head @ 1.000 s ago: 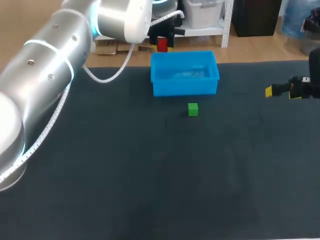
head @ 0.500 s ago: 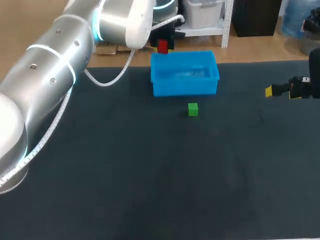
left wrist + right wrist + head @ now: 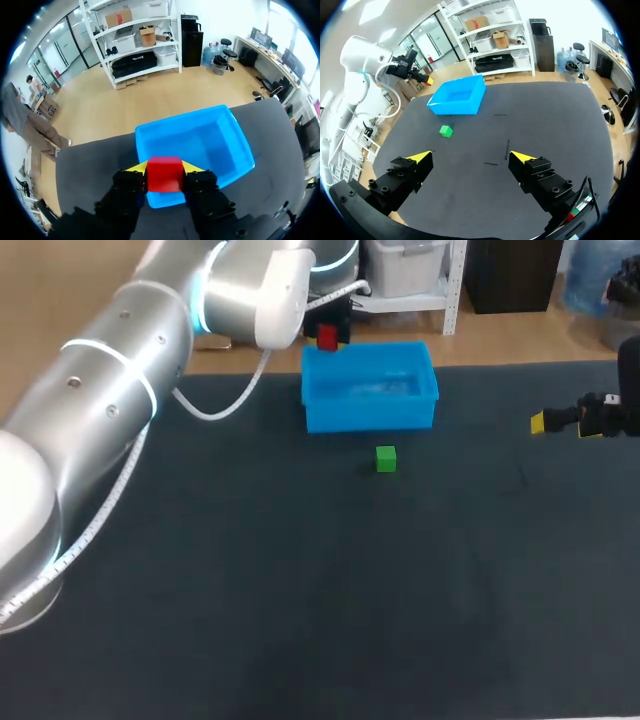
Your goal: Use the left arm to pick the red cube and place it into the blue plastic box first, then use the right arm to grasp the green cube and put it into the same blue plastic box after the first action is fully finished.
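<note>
My left gripper [image 3: 165, 169] is shut on the red cube [image 3: 164, 174], held between its yellow tips above the far rim of the blue plastic box [image 3: 210, 145]. From the head camera the red cube [image 3: 327, 337] hangs over the back left corner of the blue box [image 3: 368, 398], with the left gripper [image 3: 327, 330] around it. The green cube [image 3: 386, 458] lies on the dark table just in front of the box. My right gripper [image 3: 470, 159] stands wide open over the table's right side with nothing between its fingers; the green cube [image 3: 446, 131] and blue box [image 3: 458, 96] lie well ahead of it.
The dark table mat [image 3: 300, 590] stretches wide in front of the box and cube. My right gripper [image 3: 560, 421] hovers at the table's right edge. My left arm [image 3: 120, 380] crosses the table's back left corner.
The left arm has carried the red cube a little to the right and closer to the blue box. The right arm and the green cube have kept still.
</note>
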You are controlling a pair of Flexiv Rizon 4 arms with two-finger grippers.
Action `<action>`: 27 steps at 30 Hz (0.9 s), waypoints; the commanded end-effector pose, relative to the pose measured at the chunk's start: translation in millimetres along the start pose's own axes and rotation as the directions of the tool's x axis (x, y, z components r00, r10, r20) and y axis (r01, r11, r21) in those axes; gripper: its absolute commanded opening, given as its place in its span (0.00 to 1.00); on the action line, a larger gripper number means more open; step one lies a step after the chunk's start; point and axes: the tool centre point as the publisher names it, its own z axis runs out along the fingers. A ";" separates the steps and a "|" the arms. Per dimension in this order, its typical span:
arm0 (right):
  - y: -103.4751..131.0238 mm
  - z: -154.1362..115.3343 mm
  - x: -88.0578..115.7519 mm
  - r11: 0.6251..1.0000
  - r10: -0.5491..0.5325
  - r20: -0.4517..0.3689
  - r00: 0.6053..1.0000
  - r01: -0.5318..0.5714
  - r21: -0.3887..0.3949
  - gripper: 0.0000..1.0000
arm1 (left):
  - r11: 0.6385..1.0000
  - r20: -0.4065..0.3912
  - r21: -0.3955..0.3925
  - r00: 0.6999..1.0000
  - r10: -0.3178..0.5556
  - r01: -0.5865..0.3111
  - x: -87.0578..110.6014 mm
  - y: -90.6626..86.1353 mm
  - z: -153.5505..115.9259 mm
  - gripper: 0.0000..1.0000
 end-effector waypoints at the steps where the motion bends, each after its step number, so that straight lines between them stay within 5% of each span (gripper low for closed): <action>1: -0.4 -0.2 -0.2 1.000 -0.001 -0.001 1.000 0.001 -0.001 1.00 | 1.000 -0.127 -0.006 0.992 0.003 -0.003 -12.8 -2.6 10.8 0.00; 22: -0.4 -0.2 -0.2 1.000 -0.001 -0.001 1.000 0.001 -0.001 1.00 | 0.999 -0.125 -0.027 0.992 0.021 -0.024 -13.0 -7.6 23.4 0.00; 23: -0.4 -0.2 -0.2 1.000 -0.001 -0.001 1.000 0.001 -0.001 1.00 | 0.999 -0.126 -0.029 0.992 0.022 -0.026 -13.1 -8.1 23.5 0.21; 24: -0.4 -0.2 -0.2 1.000 -0.001 -0.001 1.000 0.001 -0.001 1.00 | 0.999 -0.128 -0.031 0.991 0.024 -0.028 -13.0 -8.6 23.7 0.92; 25: -0.4 -0.2 -0.2 1.000 -0.001 -0.001 1.000 0.001 -0.001 1.00 | 0.999 -0.129 -0.031 0.991 0.025 -0.030 -12.9 -8.9 23.9 1.00; 27: -0.4 -0.2 -0.2 1.000 -0.001 -0.001 1.000 0.001 -0.001 1.00 | 0.999 -0.130 -0.034 0.991 0.026 -0.030 -12.9 -9.0 24.0 1.00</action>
